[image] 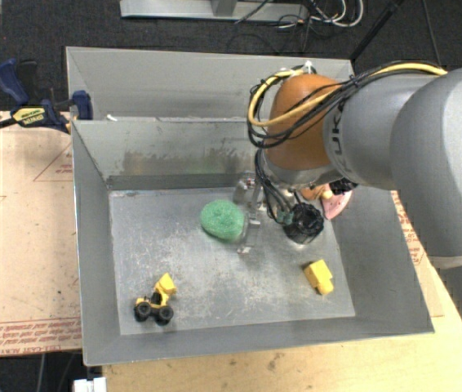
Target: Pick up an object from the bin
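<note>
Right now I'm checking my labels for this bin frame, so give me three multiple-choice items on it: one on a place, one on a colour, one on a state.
1. Where does the yellow toy vehicle lie?
A. in the view's lower-left part of the bin floor
B. against the far wall
C. on top of the round lump

2. What colour is the round lump just left of the gripper?
A. red
B. green
C. blue

3. How is the yellow block?
A. raised by the gripper
B. lying loose on the floor, apart from the gripper
C. stacked on the toy vehicle

Answers:
1 A: it sits near the bin's near left corner.
2 B: the lump is plainly green.
3 B: bare floor shows all round the block.
</note>
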Action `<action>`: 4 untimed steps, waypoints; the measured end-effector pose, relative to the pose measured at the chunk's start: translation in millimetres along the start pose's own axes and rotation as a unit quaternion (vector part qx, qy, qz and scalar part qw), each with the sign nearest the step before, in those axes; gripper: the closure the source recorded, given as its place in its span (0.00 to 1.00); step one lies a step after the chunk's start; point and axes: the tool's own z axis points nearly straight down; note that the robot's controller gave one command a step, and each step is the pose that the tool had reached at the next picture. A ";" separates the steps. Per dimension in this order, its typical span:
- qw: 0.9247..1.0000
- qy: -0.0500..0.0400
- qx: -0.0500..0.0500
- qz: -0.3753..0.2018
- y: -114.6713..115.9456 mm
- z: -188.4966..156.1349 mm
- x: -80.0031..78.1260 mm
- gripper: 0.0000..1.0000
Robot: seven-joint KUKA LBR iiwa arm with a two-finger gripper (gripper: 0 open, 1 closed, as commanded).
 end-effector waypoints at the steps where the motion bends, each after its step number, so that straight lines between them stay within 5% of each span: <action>1: 1.000 0.000 -0.002 -0.020 25.3 3.0 -5.3 1.00; 2: 1.000 0.000 -0.001 -0.022 17.3 3.7 -6.7 1.00; 3: 1.000 0.004 -0.001 -0.014 -12.0 -50.9 6.4 1.00; 4: 1.000 0.000 -0.001 -0.025 -22.1 -113.4 -8.1 1.00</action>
